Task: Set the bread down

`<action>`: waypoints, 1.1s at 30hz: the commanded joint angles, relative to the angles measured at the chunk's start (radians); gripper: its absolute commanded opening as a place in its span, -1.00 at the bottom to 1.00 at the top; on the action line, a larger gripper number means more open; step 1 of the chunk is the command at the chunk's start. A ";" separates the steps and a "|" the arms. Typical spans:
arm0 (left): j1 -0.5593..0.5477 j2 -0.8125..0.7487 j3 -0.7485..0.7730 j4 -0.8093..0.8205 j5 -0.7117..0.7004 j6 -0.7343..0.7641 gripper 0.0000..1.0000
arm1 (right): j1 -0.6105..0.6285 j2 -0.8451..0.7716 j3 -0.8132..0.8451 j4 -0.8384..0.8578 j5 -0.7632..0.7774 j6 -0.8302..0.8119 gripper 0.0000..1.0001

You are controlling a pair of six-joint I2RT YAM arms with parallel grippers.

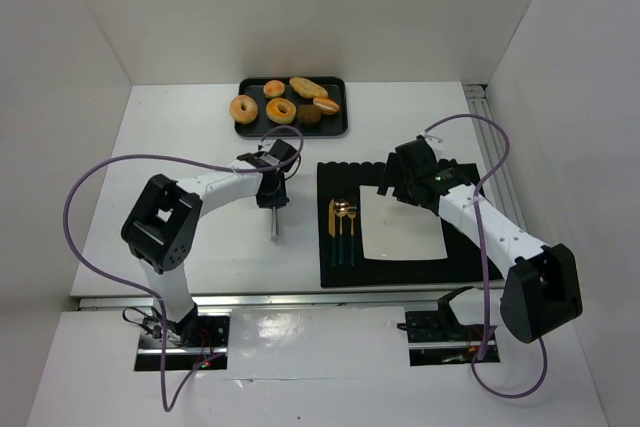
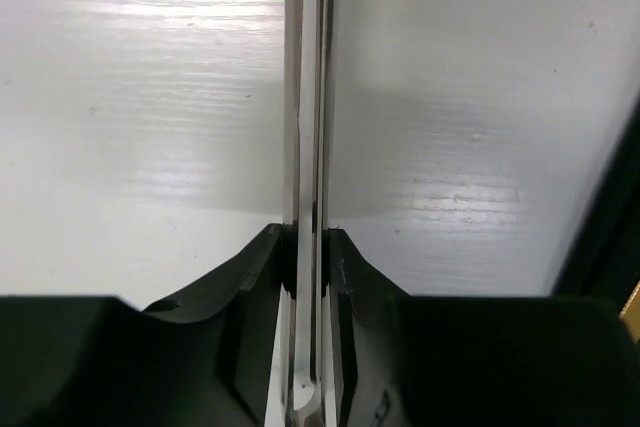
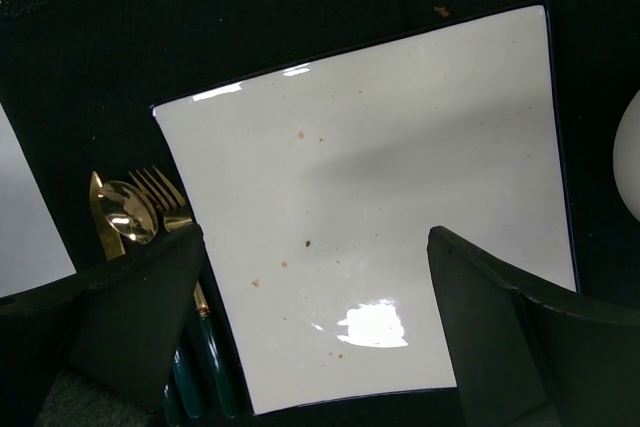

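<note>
Several breads lie on a black tray (image 1: 343,127) at the back: two bagels (image 1: 244,108), a long roll (image 1: 308,87), a dark muffin (image 1: 309,115) and smaller rolls. My left gripper (image 1: 272,195) is shut on metal tongs (image 1: 275,227), which point toward the near edge just above the white table. In the left wrist view the tongs (image 2: 308,127) run straight up from between my jaws (image 2: 308,247), their two arms pressed together. My right gripper (image 1: 393,185) is open and empty over the far left part of the white square plate (image 1: 405,232), which also shows in the right wrist view (image 3: 380,177).
The plate sits on a black placemat (image 1: 335,179). Gold cutlery with green handles (image 1: 342,232) lies on the mat left of the plate, also in the right wrist view (image 3: 130,212). A few crumbs dot the plate. White walls enclose the table.
</note>
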 commanded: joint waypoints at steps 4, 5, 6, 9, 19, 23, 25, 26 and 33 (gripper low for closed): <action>0.001 -0.136 0.092 -0.202 -0.078 0.010 -0.37 | 0.010 -0.020 0.026 0.044 0.020 -0.018 1.00; 0.018 -0.165 0.112 -0.225 -0.078 0.010 -0.40 | 0.010 -0.020 0.026 0.044 0.020 -0.018 1.00; 0.044 -0.175 0.135 -0.262 -0.069 0.027 -0.40 | 0.010 -0.020 0.026 0.044 0.029 -0.018 1.00; 0.098 -0.196 0.238 -0.288 -0.034 0.062 -0.35 | 0.010 -0.020 0.015 0.065 0.019 -0.018 1.00; 0.325 0.011 0.639 -0.316 0.129 0.163 0.10 | 0.010 0.021 0.015 0.085 0.000 -0.009 1.00; 0.371 0.115 0.789 -0.339 0.139 0.174 0.20 | 0.010 0.033 0.015 0.096 -0.009 0.001 1.00; 0.395 0.159 0.818 -0.339 0.171 0.174 0.20 | 0.010 0.046 0.015 0.096 -0.009 0.001 1.00; 0.405 0.170 0.829 -0.339 0.185 0.174 0.20 | 0.010 0.046 0.015 0.096 0.002 -0.009 1.00; 0.440 0.203 0.855 -0.330 0.198 0.153 0.20 | 0.010 0.067 0.015 0.076 0.025 -0.009 1.00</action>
